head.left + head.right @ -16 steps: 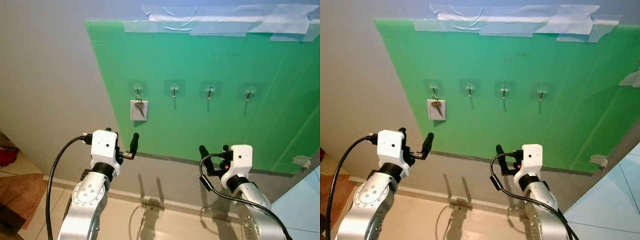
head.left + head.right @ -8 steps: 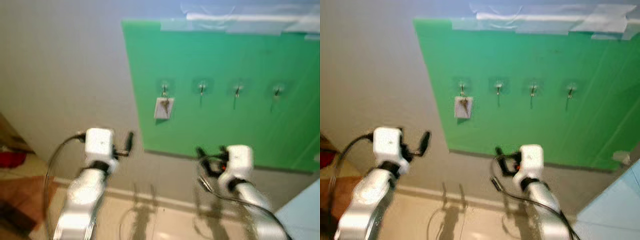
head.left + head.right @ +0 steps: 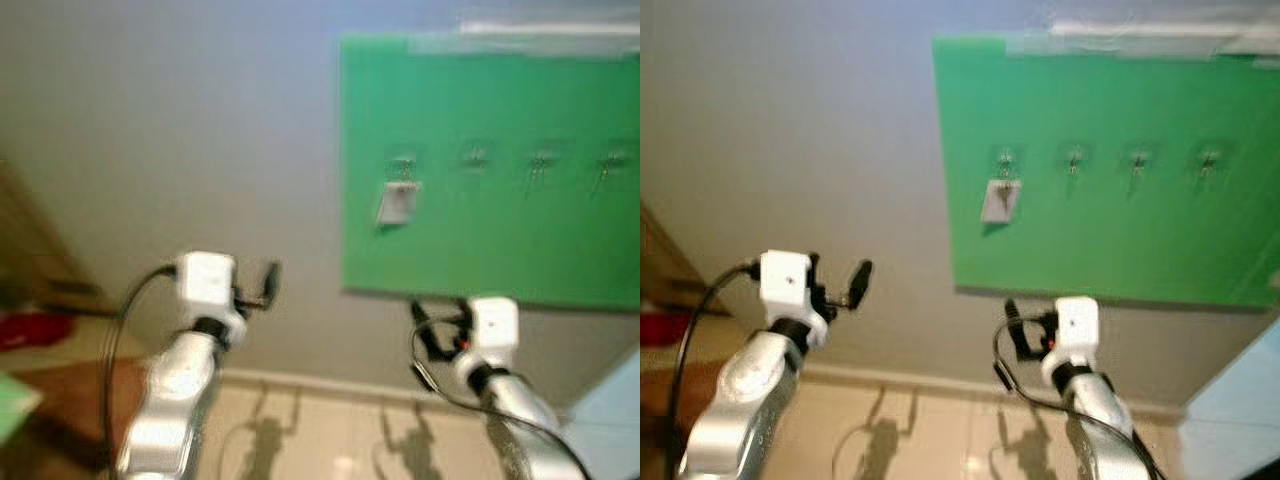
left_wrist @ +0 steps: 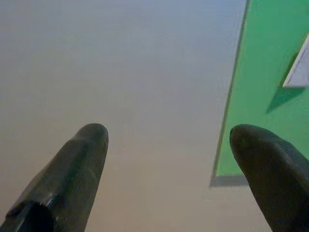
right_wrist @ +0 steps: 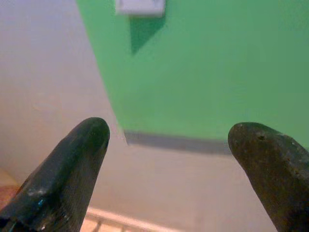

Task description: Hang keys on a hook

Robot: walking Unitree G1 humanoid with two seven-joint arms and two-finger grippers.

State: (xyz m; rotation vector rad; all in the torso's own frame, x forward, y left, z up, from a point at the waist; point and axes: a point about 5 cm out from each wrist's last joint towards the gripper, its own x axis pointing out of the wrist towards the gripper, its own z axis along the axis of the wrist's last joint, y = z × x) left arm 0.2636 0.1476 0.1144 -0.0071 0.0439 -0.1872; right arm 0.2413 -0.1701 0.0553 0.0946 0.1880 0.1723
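Note:
A green board (image 3: pixel 490 170) is taped to the grey wall and carries a row of small hooks. The keys with a white tag (image 3: pixel 397 203) hang from the leftmost hook (image 3: pixel 404 163); the other hooks (image 3: pixel 541 160) are bare. My left gripper (image 3: pixel 258 288) is raised in front of the grey wall, left of the board, open and empty. My right gripper (image 3: pixel 428 325) is raised below the board's lower edge, also open and empty. The white tag (image 4: pixel 299 72) sits at the edge of the left wrist view and the white tag (image 5: pixel 140 6) at the edge of the right wrist view. The head views are blurred.
A pale tiled floor (image 3: pixel 320 440) meets the wall at a baseboard. A red object (image 3: pixel 30 328) and a brown patch (image 3: pixel 60 400) lie at the far left. A light blue surface (image 3: pixel 610 420) shows at the lower right.
The whole picture has slid to the right and blurred, so the camera has turned left. The keys still hang on the leftmost hook. Both arms keep their raised pose.

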